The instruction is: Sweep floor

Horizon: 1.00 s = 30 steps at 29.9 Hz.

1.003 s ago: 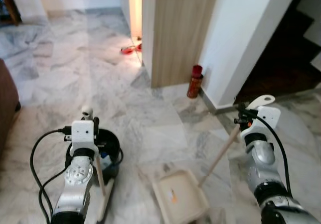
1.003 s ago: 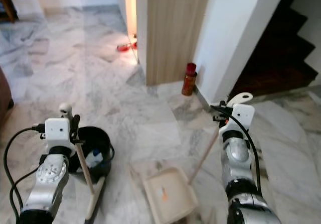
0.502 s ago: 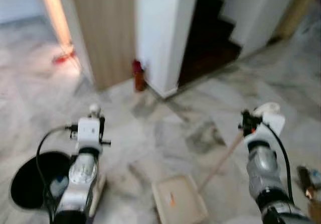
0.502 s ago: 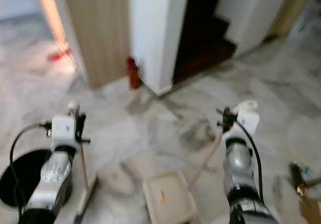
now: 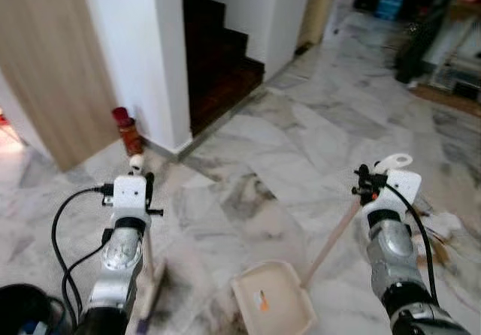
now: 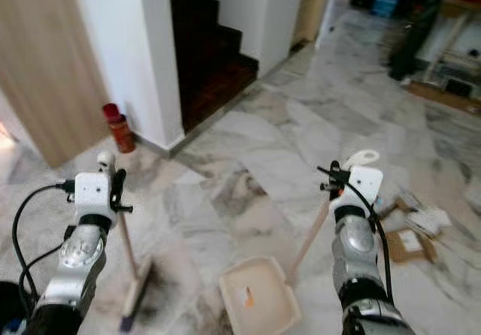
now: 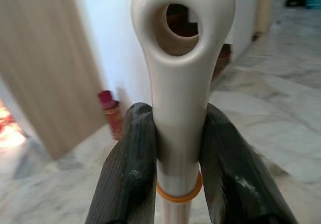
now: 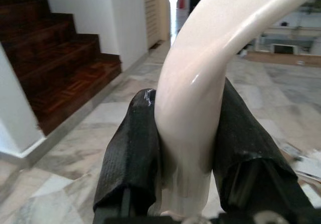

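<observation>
My left gripper (image 5: 143, 190) is shut on the cream broom handle (image 7: 176, 83) just below its ringed top. The broom head (image 6: 136, 295) rests on the marble floor beside that arm. My right gripper (image 5: 365, 187) is shut on the curved top of the dustpan handle (image 8: 200, 73). That long handle slants down to the cream dustpan (image 5: 272, 305), which lies flat on the floor between my arms. A small orange scrap (image 5: 261, 300) lies inside the pan.
A red bottle (image 5: 126, 130) stands at the foot of the white wall corner, next to dark wooden stairs (image 5: 218, 64). A black bucket (image 5: 19, 309) sits at the lower left. Paper and cardboard litter (image 6: 409, 241) lies on the floor to the right. Open marble stretches ahead.
The whole view has swung to the right: the bucket has slid to the left edge, the stairs have moved toward the middle, and the littered floor has come in. Both grippers keep the same hold.
</observation>
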Available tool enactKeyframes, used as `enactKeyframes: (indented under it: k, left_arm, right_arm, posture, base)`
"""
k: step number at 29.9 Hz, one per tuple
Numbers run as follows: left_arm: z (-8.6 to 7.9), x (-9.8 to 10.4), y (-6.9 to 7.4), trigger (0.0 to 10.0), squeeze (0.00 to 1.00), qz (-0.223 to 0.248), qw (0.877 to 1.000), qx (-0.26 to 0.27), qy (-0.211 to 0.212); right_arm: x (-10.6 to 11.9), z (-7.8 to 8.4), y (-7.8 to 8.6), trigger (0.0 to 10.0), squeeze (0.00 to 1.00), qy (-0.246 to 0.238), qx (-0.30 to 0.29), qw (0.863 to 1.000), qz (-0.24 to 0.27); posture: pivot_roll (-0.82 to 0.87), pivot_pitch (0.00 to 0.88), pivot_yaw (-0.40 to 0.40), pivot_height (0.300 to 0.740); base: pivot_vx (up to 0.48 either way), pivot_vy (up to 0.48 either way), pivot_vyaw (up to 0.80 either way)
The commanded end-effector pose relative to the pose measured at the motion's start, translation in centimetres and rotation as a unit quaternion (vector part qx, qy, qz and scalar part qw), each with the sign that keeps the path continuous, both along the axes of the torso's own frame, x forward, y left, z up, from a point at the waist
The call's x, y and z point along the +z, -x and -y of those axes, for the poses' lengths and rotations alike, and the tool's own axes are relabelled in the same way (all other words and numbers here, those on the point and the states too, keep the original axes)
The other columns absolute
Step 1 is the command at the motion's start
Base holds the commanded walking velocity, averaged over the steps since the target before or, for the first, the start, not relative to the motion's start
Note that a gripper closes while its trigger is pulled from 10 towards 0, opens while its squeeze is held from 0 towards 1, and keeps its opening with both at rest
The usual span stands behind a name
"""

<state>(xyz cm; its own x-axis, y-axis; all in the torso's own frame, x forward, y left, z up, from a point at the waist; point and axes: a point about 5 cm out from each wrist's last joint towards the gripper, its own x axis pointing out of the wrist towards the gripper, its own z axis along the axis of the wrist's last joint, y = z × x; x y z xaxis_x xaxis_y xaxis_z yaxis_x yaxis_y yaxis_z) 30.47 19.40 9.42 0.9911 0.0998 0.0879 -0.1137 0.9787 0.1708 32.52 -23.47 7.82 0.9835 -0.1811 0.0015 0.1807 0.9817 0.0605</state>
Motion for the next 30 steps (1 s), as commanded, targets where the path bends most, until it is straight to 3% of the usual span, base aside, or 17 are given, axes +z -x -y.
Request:
enactKeyframes:
  k: [1,12,17,30]
  left_arm:
    - [0.0,0.71,-0.36,10.0,0.0,0.018,1.0,-0.006,-0.009]
    - [-0.33,0.69,-0.16,10.0,0.0,0.023,1.0,-0.005,-0.016]
    - [-0.35,0.56,-0.12,10.0,0.0,0.02,1.0,-0.002,-0.019]
    - [-0.88,1.14,-0.47,10.0,0.0,0.027,1.0,0.005,-0.015]
  right_arm:
    - [0.88,0.35,-0.18,10.0,0.0,0.001,-0.003,1.0,0.022]
    - [0.62,0.17,-0.05,10.0,0.0,0.001,-0.001,1.0,0.019]
    - [0.66,0.22,-0.03,10.0,0.0,0.001,-0.002,1.0,0.02]
    - [1.06,0.08,-0.43,10.0,0.0,0.0,-0.003,1.0,0.022]
  posture:
    - [-0.04,0.0,-0.03,0.74]
    - [-0.04,0.0,-0.028,0.74]
    - [-0.04,0.0,-0.027,0.74]
    - [-0.04,0.0,-0.027,0.74]
  base:
    - [0.0,0.0,-0.8]
    - [0.0,0.0,-0.8]
    - [0.0,-0.393,-0.8]
    - [0.0,0.0,-0.8]
